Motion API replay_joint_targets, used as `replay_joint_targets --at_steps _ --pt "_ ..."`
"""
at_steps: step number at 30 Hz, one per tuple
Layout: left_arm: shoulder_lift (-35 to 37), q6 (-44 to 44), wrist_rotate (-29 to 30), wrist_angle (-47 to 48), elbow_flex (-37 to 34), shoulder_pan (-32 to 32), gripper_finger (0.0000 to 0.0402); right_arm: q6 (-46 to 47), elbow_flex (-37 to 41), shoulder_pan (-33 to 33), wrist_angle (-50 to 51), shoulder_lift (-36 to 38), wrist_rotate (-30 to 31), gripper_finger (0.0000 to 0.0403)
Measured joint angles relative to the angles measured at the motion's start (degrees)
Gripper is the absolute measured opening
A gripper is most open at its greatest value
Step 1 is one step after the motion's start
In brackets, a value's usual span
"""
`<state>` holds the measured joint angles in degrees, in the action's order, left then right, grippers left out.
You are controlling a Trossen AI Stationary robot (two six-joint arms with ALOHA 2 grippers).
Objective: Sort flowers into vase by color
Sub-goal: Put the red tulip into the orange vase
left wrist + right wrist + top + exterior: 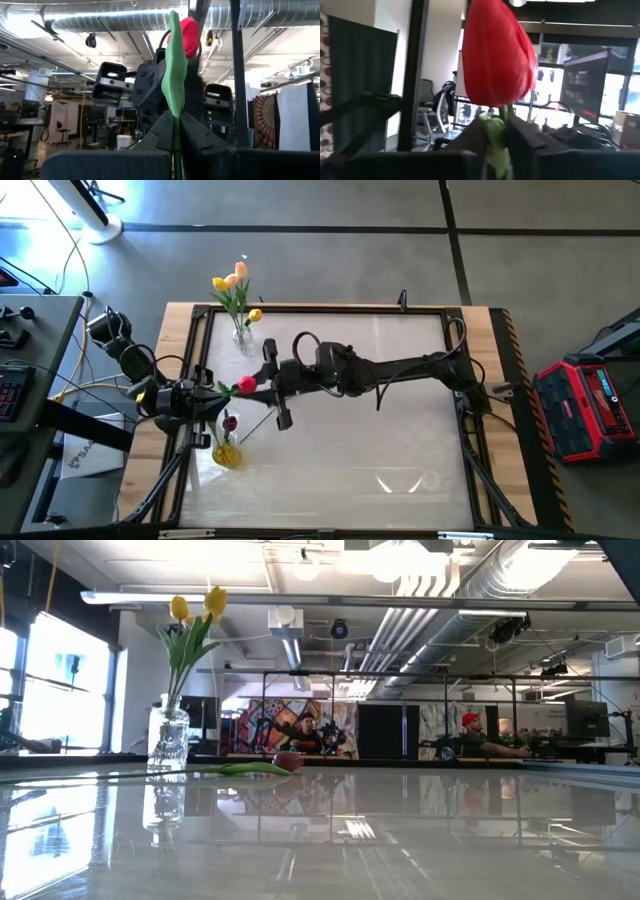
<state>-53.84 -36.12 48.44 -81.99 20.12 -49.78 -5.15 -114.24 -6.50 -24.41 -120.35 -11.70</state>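
A red tulip point(245, 384) hangs in the air between my two grippers, over the table's left part. My left gripper point(210, 391) is shut on its green stem, and my right gripper point(264, 382) is shut close under the red head point(497, 55). A clear vase point(243, 340) near the far left corner holds yellow and peach tulips point(230, 281). A yellow vase point(227, 452) nearer the front holds a dark maroon tulip point(230, 422). In the low view, another tulip point(287, 762) lies flat on the table beside the clear vase point(168, 735). My left gripper point(176, 150) pinches the tulip's thin green stem point(176, 134) between its two fingers, well below the head. The leaf and red head point(187, 35) stand out beyond the fingertips. My right gripper point(501, 142) pinches the stem just under the head point(504, 114), coming from the table's right. The flower is lifted clear of the table.
A black frame point(330, 308) runs around the glossy table top. A yellow tulip head point(255, 314) shows by the far rail, right of the clear vase. The table's middle and right point(400, 450) are open surface. People sit in the room beyond the table point(470, 740).
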Motion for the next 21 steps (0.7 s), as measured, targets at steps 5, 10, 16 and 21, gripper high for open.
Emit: replay_joint_targets --at_steps 5,10,16,21 --pt "0.02 -0.8 0.84 1.62 0.0 -0.03 0.001 0.97 -0.14 0.44 1.61 0.04 2.0 0.001" --pt "0.02 -1.26 8.69 3.36 -0.02 -0.95 0.0061 1.54 -6.65 1.18 16.18 0.03 3.49 0.0004" --pt "0.56 -6.39 17.38 3.33 1.52 -3.55 0.0129 0.2 -18.65 2.07 31.69 0.06 3.07 0.0002" --pt "0.52 -13.68 23.63 3.92 6.08 -6.22 0.0161 2.91 -20.02 3.38 32.75 1.42 -0.45 0.0001"
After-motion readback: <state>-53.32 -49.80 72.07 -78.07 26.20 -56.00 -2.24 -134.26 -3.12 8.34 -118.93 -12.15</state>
